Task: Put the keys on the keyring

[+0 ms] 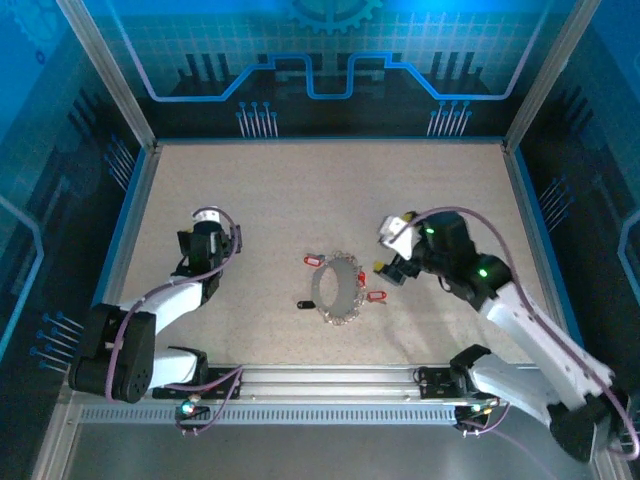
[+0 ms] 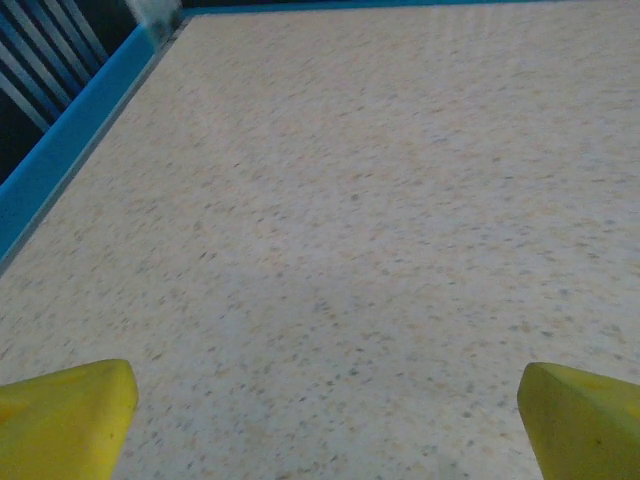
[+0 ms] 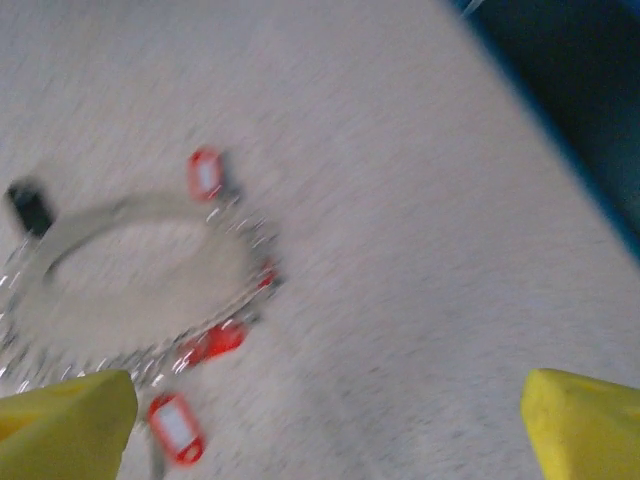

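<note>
Nearest to us, in the right wrist view, the yellow fingertips (image 3: 70, 425) of the right gripper (image 3: 325, 430) sit in the bottom corners, spread wide with nothing between them. The left gripper (image 2: 325, 415) is just as wide and empty over bare speckled table top (image 2: 350, 200), well apart from the work. The keyring (image 1: 323, 288) lies flat near the middle of the table, just beside the right gripper. It is a wide, flat grey band in a loop, and small bright metal pieces crowd its near arc. The keys (image 3: 204, 172) are tiny and lie around its rim, most with red plastic tags. One key with a dark tag (image 1: 305, 304) lies just off the loop on the left arm's side. The wrist picture is blurred, so we cannot tell which red-tagged keys are already threaded and which merely touch the band. We judge all of it very light. The loop looks stiff but springy, and slick enough to skate over the smooth top under a push. We would pinch it on a bare stretch of the band, away from the strung pieces. The keys look too flat to pinch by the metal. We would take each by its tag, the thicker and less slippery part.
</note>
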{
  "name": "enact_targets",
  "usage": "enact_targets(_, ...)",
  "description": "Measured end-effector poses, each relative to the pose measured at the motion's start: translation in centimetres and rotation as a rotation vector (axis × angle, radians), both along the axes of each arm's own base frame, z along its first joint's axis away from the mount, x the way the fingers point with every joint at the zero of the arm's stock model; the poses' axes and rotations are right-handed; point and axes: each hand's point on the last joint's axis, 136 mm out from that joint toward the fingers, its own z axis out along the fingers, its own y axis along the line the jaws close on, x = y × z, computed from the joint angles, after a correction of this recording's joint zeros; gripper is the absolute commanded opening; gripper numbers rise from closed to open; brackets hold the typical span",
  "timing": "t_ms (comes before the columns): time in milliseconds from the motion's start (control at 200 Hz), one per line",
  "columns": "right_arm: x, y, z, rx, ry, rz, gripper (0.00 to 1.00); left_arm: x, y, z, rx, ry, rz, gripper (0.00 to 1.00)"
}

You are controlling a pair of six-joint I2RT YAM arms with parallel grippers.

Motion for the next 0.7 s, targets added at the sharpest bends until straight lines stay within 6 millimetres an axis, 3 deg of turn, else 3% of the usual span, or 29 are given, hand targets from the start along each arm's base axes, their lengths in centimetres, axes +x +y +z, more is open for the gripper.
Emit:
enact_targets(75,0.9,-2.0,0.7,0.116,-0.067,-0.107,1.0,-0.3,-0.9,-0.3,-0.014,-0.03,-0.059,0.99)
enact_targets(140,1.6,-3.7,0.1,0.187,-0.084,-0.202,1.0,-0.5,-1.6,-0.7,-0.033,-0.052,-0.098,0.99)
enact_targets(290,3.2,-7.0,-3.0,0.295,-0.093,-0.399,1.0,0.6,-2.9,-0.3,-0.062,-0.115,-0.166,0.99)
enact_targets(395,3.6,-8.9,-6.3,0.337,-0.11,-0.517,1.0,1.5,-3.1,-0.1,-0.066,-0.167,-0.173,0.99)
enact_targets(505,3.9,-10.1,-9.5,0.317,-0.103,-0.582,1.0,2.1,-2.9,-1.9,-0.062,-0.172,-0.167,0.99)
enact_targets(575,4.3,-10.4,-10.4,0.307,-0.103,-0.598,1.0,1.9,-2.6,-3.1,-0.06,-0.143,-0.16,0.99)
enact_targets(700,5.5,-11.5,-11.4,0.315,-0.126,-0.638,1.0,2.3,-2.4,-2.7,-0.058,-0.157,-0.153,0.99)
